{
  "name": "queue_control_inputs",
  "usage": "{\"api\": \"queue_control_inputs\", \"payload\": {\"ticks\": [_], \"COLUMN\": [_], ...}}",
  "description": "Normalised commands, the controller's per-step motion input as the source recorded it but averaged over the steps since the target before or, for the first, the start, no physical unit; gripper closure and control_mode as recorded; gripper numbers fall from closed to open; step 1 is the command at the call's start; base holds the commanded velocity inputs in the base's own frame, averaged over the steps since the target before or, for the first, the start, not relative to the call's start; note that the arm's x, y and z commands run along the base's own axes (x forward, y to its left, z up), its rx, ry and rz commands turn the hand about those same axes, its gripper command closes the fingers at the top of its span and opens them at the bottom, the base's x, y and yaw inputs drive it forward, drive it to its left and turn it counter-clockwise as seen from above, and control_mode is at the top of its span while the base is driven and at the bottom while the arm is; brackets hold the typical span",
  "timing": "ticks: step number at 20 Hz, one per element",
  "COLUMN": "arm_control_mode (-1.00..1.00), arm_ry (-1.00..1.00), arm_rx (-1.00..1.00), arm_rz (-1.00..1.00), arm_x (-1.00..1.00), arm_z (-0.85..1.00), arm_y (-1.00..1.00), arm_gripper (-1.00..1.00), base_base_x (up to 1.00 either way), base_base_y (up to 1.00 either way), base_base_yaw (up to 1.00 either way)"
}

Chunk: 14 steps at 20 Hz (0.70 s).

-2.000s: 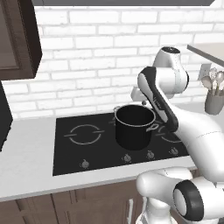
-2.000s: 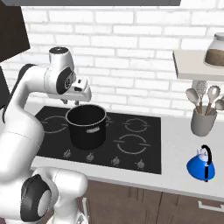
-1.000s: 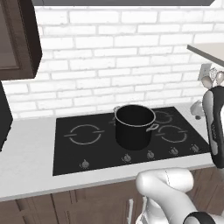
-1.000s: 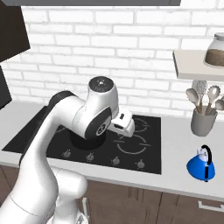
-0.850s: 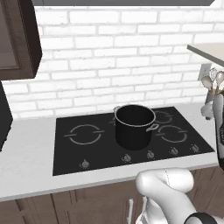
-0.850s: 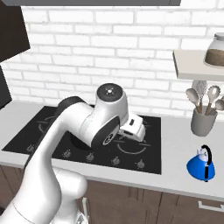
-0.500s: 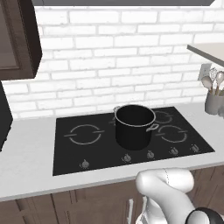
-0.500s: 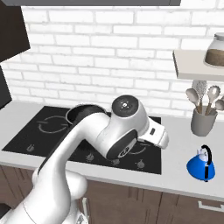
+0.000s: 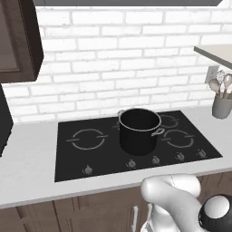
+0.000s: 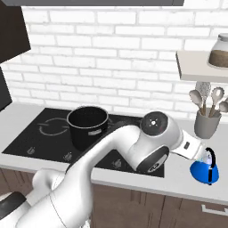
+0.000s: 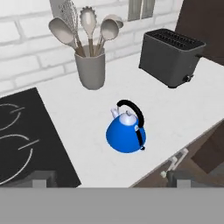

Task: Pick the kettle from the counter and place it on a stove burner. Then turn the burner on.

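A small bright blue kettle [image 11: 126, 136] with a black arched handle stands upright on the pale grey counter [image 11: 183, 109], near its front edge and just to the right of the black glass cooktop [image 11: 17, 140].

The robot's white arm reaches across the stove toward that spot. Seen from the right base view, its gripper [image 10: 201, 156] sits just up and to the left of the kettle [image 10: 205, 171], overlapping the top of the handle in the picture; whether it touches cannot be told from there. In the hand view the kettle sits a little right of centre, ahead of the two dark finger tips [image 11: 43, 178], which stand far apart at the bottom corners. The jaws are spread wide and hold nothing.

Behind the kettle, against the white brick wall, a grey utensil holder [image 11: 90, 68] carries spoons and a whisk. A dark toaster [image 11: 171, 57] stands further right on the counter.

On the cooktop, a large black pot [image 9: 139, 130] rests over the middle, between the ringed burner outlines [image 9: 177, 137].
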Motion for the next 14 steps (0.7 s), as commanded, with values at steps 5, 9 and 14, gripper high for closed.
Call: {"api": "queue_control_inputs", "payload": {"ticks": [5,9,14], "arm_control_mode": [-1.0,-1.0,-1.0], "arm_ry": [0.16,0.16,0.0], "arm_rx": [0.02,0.14,0.18], "arm_rz": [-0.05,0.11,0.35], "arm_x": [0.6,0.78,0.22], "arm_z": [-0.15,-0.13,-0.32], "arm_y": [-1.0,-0.94,-0.81], "arm_gripper": [-1.0,-1.0,-1.0], "base_base_x": [0.0,0.0,0.0], "base_base_y": [0.0,0.0,0.0], "base_base_yaw": [0.0,0.0,0.0]}}
